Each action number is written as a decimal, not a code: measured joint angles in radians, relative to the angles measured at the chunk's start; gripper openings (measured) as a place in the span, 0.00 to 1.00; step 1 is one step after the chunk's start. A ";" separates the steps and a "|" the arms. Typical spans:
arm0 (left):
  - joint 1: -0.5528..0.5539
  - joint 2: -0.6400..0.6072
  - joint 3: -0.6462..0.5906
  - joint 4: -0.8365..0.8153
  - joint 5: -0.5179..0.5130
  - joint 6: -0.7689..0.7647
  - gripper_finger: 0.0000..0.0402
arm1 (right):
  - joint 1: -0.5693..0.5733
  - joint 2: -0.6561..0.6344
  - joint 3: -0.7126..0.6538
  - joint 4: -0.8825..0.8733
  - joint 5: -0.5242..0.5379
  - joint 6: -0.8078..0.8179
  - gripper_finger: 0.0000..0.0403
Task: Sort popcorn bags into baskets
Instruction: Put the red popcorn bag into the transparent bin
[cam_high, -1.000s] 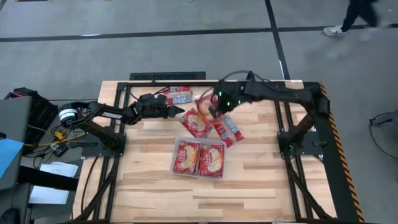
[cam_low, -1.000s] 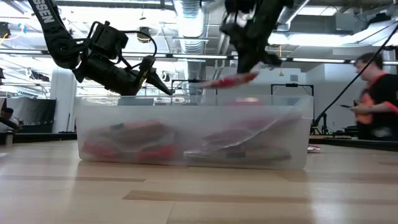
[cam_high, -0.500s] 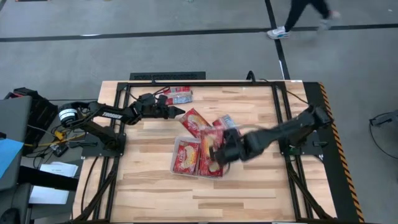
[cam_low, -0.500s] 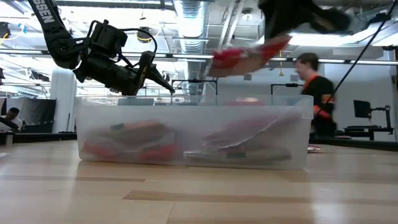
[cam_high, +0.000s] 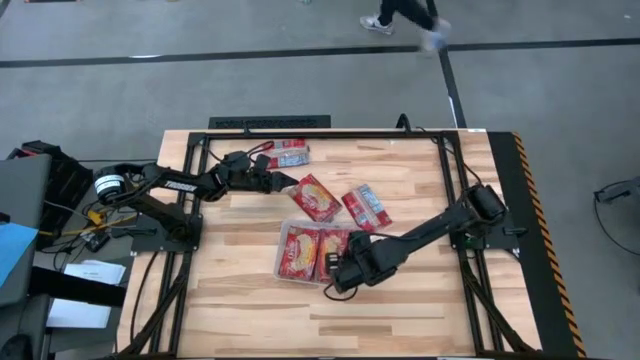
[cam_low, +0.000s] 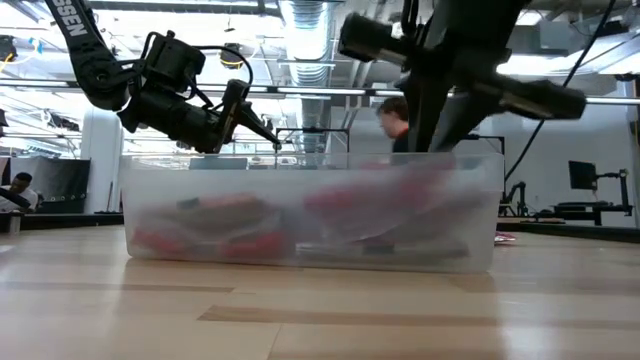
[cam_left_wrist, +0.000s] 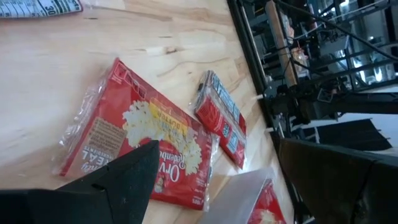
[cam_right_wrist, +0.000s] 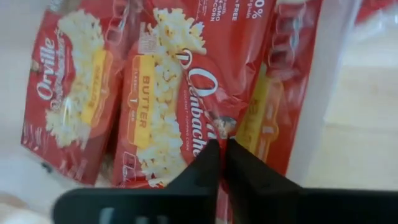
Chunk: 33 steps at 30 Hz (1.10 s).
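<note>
popcorn bag (cam_high: 316, 196) lying flat, long axis diagonal

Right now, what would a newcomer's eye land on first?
The right end effector hangs over the clear plastic tray at mid-table, fingers nearly together above the red popcorn packets inside. Two more red packets lie loose behind the tray, near the waiting open left end effector.

A wooden table (cam_high: 400, 300) is filling the middle of the high view, edged by a black metal frame (cam_high: 270, 122). At nine o'clock, papers (cam_high: 88, 285) are lying on grey equipment (cam_high: 25, 200). At twelve o'clock a person (cam_high: 405, 14) is walking across the grey floor (cam_high: 200, 90). In the low view, a person (cam_low: 395, 125) is standing behind the table.
</note>
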 joint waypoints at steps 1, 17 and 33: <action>0.000 0.000 0.000 0.000 0.003 0.000 0.80 | 0.000 0.001 0.001 0.004 -0.011 0.003 0.12; 0.001 0.000 0.001 0.005 0.042 0.008 0.80 | -0.002 -0.206 0.002 -0.363 0.095 -0.058 0.64; 0.001 0.000 0.002 0.000 0.052 0.016 0.80 | -0.373 -0.601 -0.591 0.031 -0.064 -0.598 0.66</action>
